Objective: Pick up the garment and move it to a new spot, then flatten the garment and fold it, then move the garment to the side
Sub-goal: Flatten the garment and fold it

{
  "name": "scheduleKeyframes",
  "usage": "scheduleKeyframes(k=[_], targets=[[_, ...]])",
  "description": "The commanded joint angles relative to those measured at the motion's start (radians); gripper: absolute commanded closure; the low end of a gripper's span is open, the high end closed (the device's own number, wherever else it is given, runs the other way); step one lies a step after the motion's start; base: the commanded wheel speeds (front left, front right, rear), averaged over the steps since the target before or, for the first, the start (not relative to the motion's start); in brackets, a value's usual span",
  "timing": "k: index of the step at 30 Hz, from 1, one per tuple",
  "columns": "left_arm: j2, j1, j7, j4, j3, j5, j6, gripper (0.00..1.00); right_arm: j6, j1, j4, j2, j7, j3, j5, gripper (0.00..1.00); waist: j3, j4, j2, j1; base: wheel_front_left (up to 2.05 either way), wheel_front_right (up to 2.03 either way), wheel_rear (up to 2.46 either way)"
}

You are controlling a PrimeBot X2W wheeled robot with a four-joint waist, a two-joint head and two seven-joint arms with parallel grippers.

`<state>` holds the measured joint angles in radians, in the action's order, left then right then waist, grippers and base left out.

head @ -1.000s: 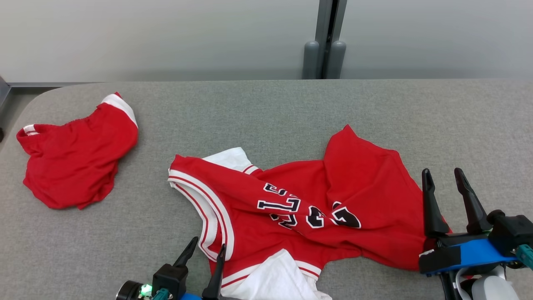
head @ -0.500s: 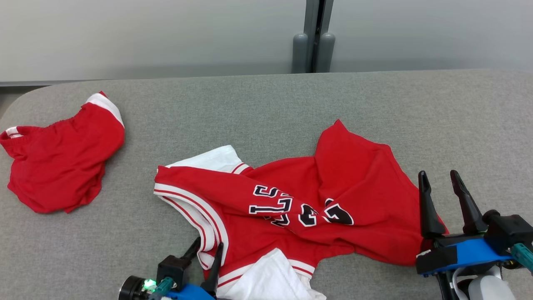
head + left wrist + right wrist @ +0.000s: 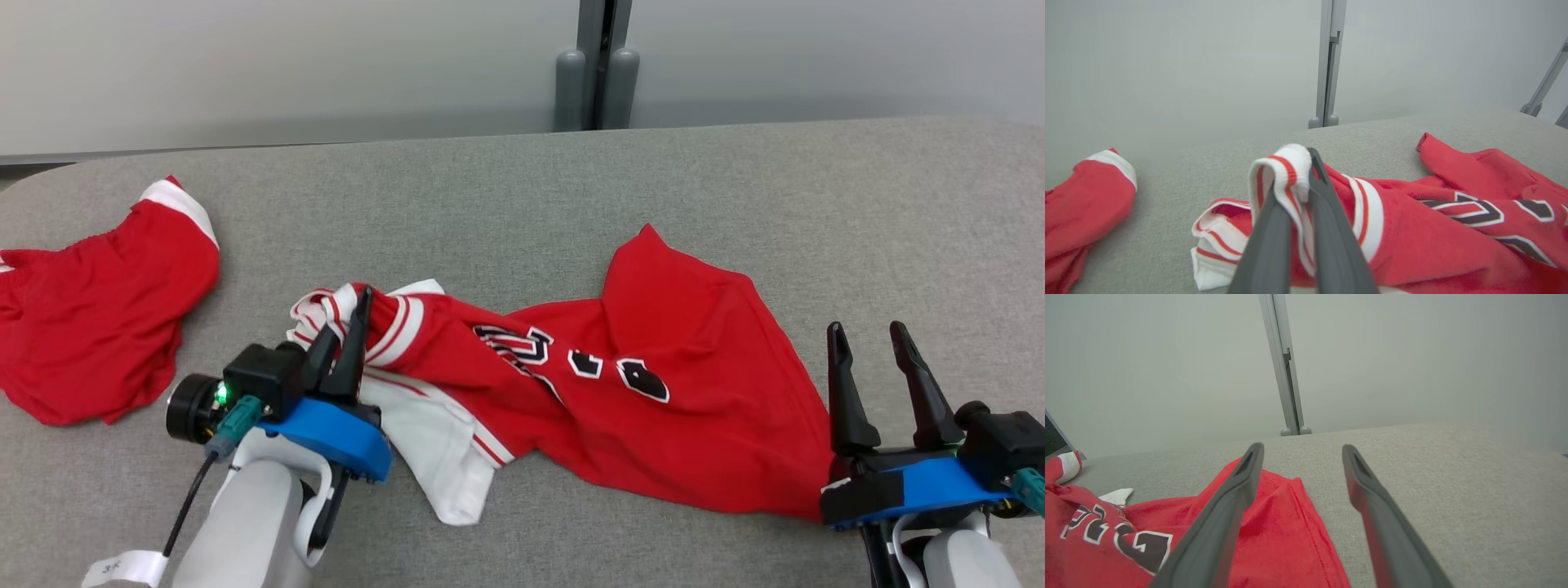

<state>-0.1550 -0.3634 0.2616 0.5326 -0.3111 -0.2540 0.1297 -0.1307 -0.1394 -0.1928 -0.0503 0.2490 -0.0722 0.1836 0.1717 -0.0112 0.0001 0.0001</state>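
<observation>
Found the left gripper (image 3: 349, 314) at the near left, jaws pinched almost together on the white-and-red striped trim (image 3: 1286, 163) at the left end of the jersey (image 3: 653, 425). In the left wrist view, saw that trim bunched between the two fingers and folded over one tip. Judged a true hold on fabric, not an empty closing.

Found the right gripper (image 3: 866, 327) at the near right, jaws spread wide, holding nothing. Noted its inner finger over the red hem at the jersey's right end; contact not determinable.

Noted the jersey lying crumpled across the middle of the table (image 3: 522, 188), long axis left to right, running from the clamped trim towards the open right gripper. Noted a white panel (image 3: 441, 457) spilling towards the near edge just right of the left gripper, black numerals mid-body, one red corner peaked towards the far side.

Judged the pick-up stage in hand: one end secured, the other free. Judged the free end nearer the right arm and best taken there before any lift; otherwise a risk of dragging and further bunching.

Farther left, noted red shorts (image 3: 98, 327), well apart from the jersey. Beyond the far edge, noted a grey post (image 3: 596, 73) against a pale wall.
</observation>
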Motion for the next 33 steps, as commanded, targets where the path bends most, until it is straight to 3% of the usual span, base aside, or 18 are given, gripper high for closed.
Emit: scheduleKeyframes(k=[1,9,26,33], targets=[[-0.006,-0.024,0.005,-0.021,0.012,-0.002,0.0,1.0,0.0,-0.009,0.0,-0.001,0.005,-0.005,0.007,0.0,0.002,-0.005,-0.0001,-0.0001,0.0,0.0,0.0],[0.001,-0.013,0.005,-0.105,0.026,0.01,0.001,1.0,0.0,0.009,-0.011,0.0,0.01,-0.027,0.015,0.0,-0.003,-0.007,-0.0001,-0.0001,0.0,0.0,0.0],[0.02,0.103,0.005,-0.258,-0.006,0.035,-0.005,1.0,0.0,0.027,-0.032,-0.001,0.016,-0.029,0.023,0.0,-0.042,0.096,-0.0001,-0.0001,0.0,0.0,0.0],[0.01,0.119,0.005,-0.264,-0.001,0.023,-0.015,1.0,0.0,0.015,-0.039,-0.001,0.017,-0.013,0.027,0.0,-0.041,0.094,-0.0001,-0.0001,0.0,0.0,0.0]])
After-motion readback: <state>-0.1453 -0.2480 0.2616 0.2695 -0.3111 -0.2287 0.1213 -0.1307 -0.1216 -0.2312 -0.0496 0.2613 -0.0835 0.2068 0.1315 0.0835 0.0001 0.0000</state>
